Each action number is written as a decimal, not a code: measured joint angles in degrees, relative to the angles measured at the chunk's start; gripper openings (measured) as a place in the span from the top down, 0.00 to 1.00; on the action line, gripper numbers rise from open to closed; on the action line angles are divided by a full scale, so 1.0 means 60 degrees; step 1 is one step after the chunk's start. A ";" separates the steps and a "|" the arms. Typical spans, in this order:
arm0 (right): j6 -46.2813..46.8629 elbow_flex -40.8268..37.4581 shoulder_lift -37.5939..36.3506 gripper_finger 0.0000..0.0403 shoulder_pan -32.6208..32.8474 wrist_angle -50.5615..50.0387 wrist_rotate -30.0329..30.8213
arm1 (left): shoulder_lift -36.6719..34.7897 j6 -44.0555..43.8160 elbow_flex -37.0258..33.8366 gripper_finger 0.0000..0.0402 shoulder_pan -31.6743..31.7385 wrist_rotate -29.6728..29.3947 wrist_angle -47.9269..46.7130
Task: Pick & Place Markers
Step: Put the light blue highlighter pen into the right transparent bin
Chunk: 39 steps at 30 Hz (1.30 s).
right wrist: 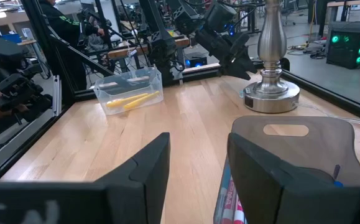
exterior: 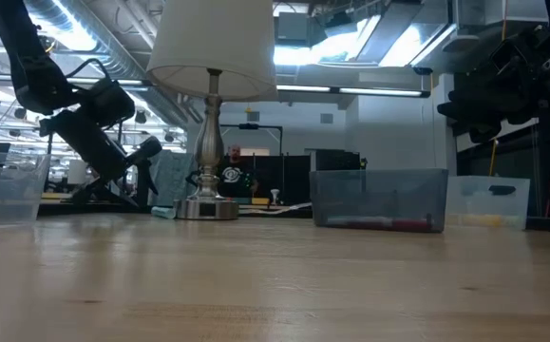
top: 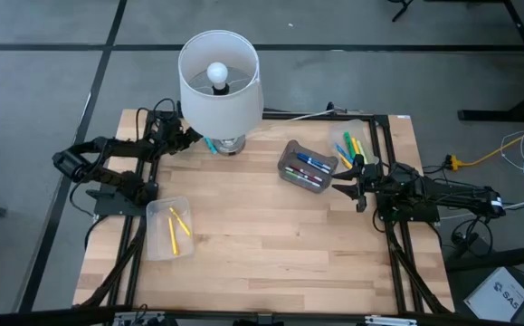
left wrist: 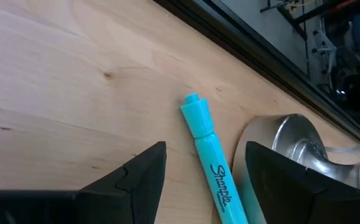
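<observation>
The left gripper [left wrist: 201, 180] is sitting low by the lamp [top: 221, 86] at the back of the table [top: 262, 244]. Its fingers are partly open w/ a teal marker [left wrist: 207, 155] lying flat on the wood btwn them. Nothing is being held yet.

The right gripper [right wrist: 198, 174] is hanging open & empty over the gray bin [top: 307, 167], which is holding blue & red markers [top: 311, 166]. More markers [top: 350, 147] are lying in a clear bin by the back right corner. Two yellow markers [top: 178, 228] are lying in the clear bin [top: 153, 246] on the left.
</observation>
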 joint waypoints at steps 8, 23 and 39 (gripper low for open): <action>0.0000 0.0000 0.0000 0.60 0.0000 0.0000 0.0000 | -0.0239 0.0936 0.0000 0.49 -0.0621 -0.0064 -0.0087; 0.0000 0.0000 0.0000 0.60 -0.0001 0.0000 0.0001 | -0.1247 0.4751 0.0366 0.89 -0.2115 -0.2609 -0.0939; 0.0000 0.0000 0.0000 0.60 0.0000 0.0000 0.0003 | 0.0320 0.7816 0.0889 1.00 -0.1516 -0.3613 -0.0892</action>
